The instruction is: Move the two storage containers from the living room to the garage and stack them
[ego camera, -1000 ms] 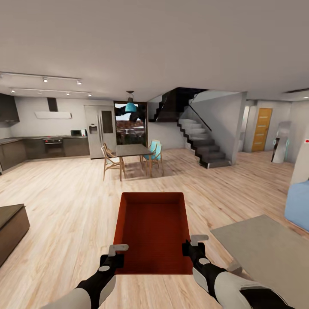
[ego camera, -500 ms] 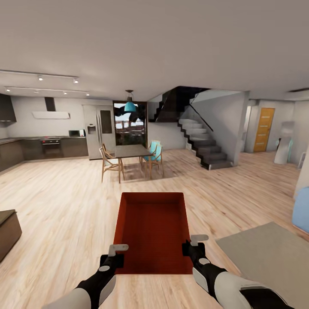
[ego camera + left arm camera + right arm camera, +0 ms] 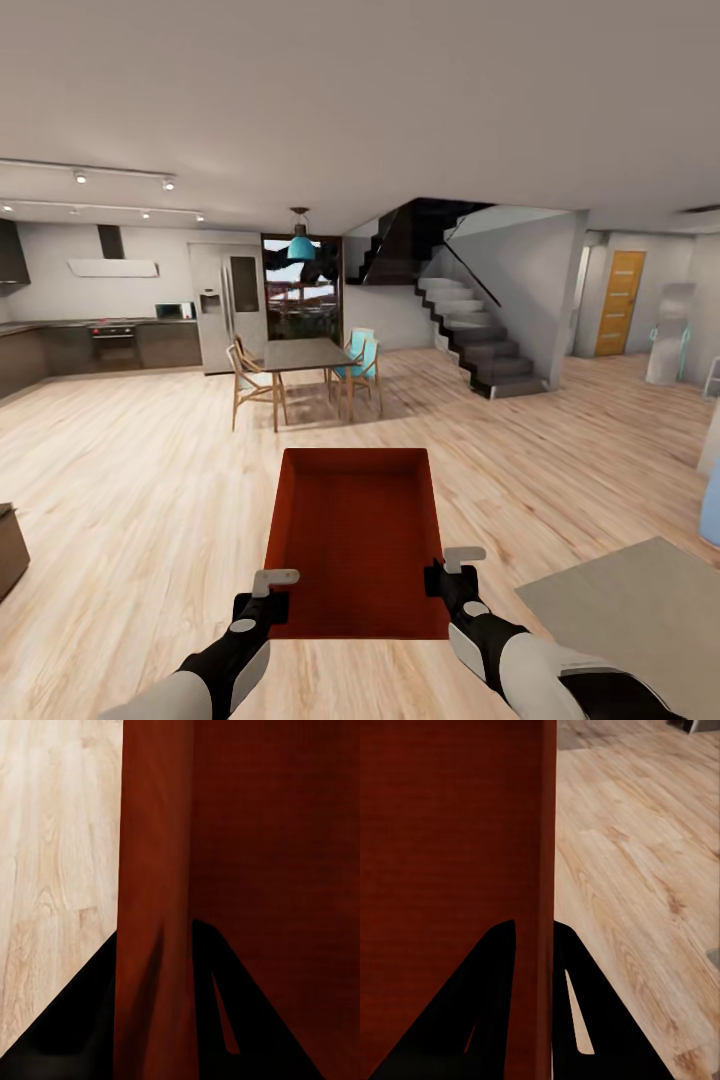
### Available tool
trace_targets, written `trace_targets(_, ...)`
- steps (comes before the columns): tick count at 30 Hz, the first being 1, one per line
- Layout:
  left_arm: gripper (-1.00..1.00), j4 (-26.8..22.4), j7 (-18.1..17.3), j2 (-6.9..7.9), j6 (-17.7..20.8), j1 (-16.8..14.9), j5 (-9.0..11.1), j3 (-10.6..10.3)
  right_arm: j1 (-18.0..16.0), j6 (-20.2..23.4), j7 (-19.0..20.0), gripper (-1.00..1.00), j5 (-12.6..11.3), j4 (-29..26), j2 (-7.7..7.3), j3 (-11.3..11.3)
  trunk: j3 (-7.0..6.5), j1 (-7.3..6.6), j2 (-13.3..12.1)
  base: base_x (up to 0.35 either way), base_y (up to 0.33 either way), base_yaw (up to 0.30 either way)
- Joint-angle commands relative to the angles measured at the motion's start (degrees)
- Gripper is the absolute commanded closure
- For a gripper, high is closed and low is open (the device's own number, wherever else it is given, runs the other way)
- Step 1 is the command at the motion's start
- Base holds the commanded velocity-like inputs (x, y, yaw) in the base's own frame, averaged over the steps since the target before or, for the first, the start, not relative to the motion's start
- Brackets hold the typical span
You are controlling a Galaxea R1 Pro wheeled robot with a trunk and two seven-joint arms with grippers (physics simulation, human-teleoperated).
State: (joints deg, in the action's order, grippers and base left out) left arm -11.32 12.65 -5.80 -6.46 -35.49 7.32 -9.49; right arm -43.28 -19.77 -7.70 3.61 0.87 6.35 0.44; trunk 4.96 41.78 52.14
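Note:
I carry one red-orange open-top storage container (image 3: 357,540) in front of me, above the light wood floor. My left gripper (image 3: 268,598) is shut on its left wall, near the close corner. My right gripper (image 3: 440,582) is shut on its right wall. In the left wrist view the container wall (image 3: 154,907) runs between the two dark fingers (image 3: 75,1020). The right wrist view shows the other wall (image 3: 544,855) pinched the same way between black fingers (image 3: 484,1012). The box is empty.
A grey low table (image 3: 640,610) lies at the near right, a blue sofa edge (image 3: 710,510) beyond it. Ahead stand a dining table with chairs (image 3: 300,375), a staircase (image 3: 480,340), a kitchen (image 3: 110,320) at the far left and an orange door (image 3: 618,303) at the far right.
The whole view has shifted: the low table and sofa slid towards the right edge, the dark furniture at the left nearly left the picture. The container and both grippers keep their places.

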Motion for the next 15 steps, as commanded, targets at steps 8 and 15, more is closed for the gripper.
trace_targets(8,1.0,-0.2,1.1,0.35,-0.6,-0.1,-0.4,1.4,0.0,-0.3,-0.6,1.0,-1.1,0.3,-0.37,-1.1,0.09,0.04,0.1,0.321,0.0,0.0)
trace_targets(15,1.0,-0.2,1.1,0.35,-0.5,-0.1,-0.4,1.4,0.0,-0.3,-0.6,1.0,-1.1,0.3,-0.37,-1.1,0.09,0.04,0.1,0.321,0.0,0.0)
